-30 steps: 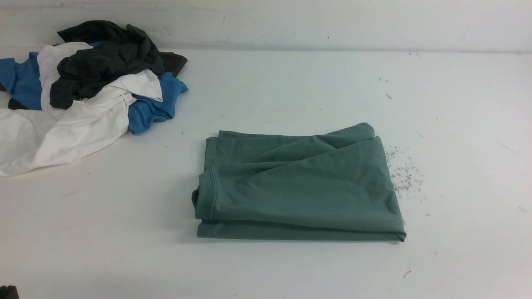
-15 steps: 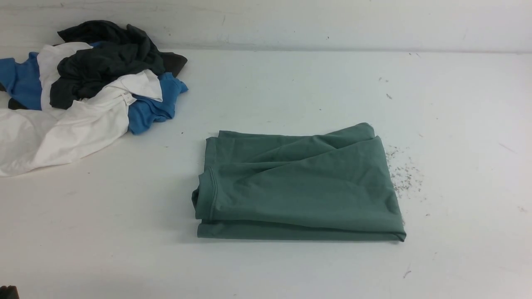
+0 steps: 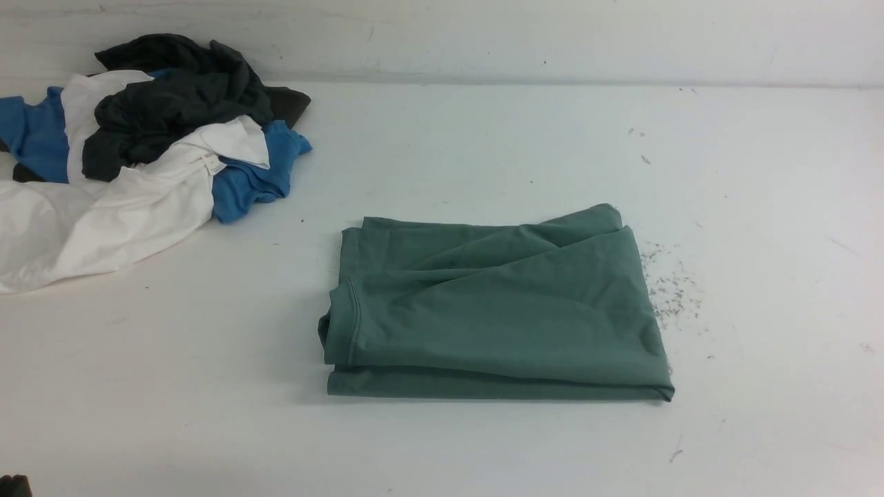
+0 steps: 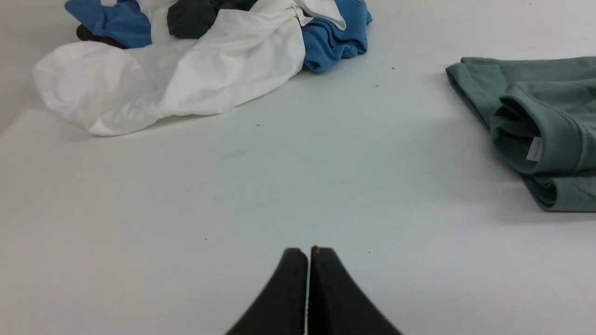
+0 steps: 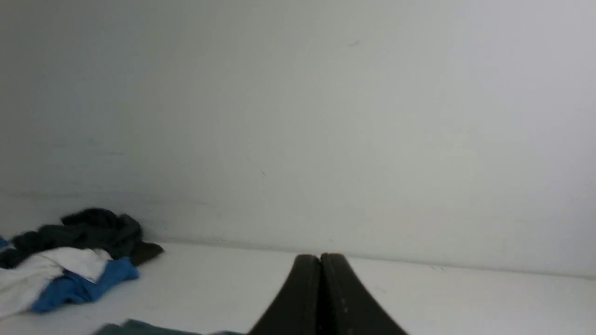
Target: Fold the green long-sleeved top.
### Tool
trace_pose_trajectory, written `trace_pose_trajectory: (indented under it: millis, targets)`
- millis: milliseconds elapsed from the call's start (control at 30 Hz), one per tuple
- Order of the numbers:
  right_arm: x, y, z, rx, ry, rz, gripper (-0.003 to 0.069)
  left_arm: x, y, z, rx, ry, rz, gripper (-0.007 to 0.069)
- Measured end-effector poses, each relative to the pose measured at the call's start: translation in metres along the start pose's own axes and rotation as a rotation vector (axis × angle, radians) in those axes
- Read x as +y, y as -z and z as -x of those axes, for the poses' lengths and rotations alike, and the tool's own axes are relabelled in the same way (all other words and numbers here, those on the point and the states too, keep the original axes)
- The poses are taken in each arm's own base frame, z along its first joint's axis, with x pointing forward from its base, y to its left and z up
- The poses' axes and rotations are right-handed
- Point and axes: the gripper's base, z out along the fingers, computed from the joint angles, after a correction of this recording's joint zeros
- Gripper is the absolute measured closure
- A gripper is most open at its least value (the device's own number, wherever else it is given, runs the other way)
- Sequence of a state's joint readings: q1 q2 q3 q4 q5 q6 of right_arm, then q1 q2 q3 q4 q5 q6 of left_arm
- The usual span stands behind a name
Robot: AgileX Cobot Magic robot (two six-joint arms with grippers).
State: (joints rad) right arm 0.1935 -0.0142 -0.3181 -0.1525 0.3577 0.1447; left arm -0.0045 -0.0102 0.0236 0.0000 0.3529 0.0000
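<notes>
Sage-green long-sleeved top point(image 3: 497, 310) lies folded, a soft rectangle on the white counter point(image 3: 483, 138); left pincer point(image 4: 308, 253) and right pincer point(image 5: 320, 258) both pressed together.

I can't read any words or numbers here. The green top point(image 4: 535, 116) has a small white tag point(image 4: 534, 149), and the white shirt point(image 3: 124, 214) has one point(image 3: 210, 164) too, but both are too tiny to read.
</notes>
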Motion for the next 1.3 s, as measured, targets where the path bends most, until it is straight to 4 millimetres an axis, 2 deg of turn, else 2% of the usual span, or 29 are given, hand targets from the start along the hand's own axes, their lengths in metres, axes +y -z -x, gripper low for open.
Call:
trace_pose_trajectory:
  millis: [67,133,167,200,233,267,333,1300]
  targets:
    - [-0.002,-0.004,-0.018,0.063,0.026,-0.066,0.0673,0.000,0.000,0.000,0.000,0.000,0.000,0.0629]
    - [-0.005,-0.007,-0.045,0.150,0.041,-0.137,0.0673,0.000,0.000,0.000,0.000,0.000,0.000,0.0629]
    - [-0.005,-0.008,-0.048,0.159,0.043,-0.142,0.0673,0.000,0.000,0.000,0.000,0.000,0.000,0.0629]
    - [-0.008,-0.009,-0.075,0.241,0.047,-0.183,0.0673,0.000,0.000,0.000,0.000,0.000,0.000,0.0629]
    - [-0.008,-0.009,-0.075,0.241,0.047,-0.183,0.0673,0.000,0.000,0.000,0.000,0.000,0.000,0.0629]
    - [-0.009,-0.009,-0.099,0.315,0.045,-0.201,0.0673,0.000,0.000,0.000,0.000,0.000,0.000,0.0629]
    - [-0.010,-0.007,-0.116,0.383,0.037,-0.218,0.0673,0.000,0.000,0.000,0.003,0.000,0.000,0.0629]
    - [-0.010,-0.007,-0.116,0.377,0.028,-0.224,0.0673,0.000,0.000,0.000,0.003,0.000,0.000,0.0629]
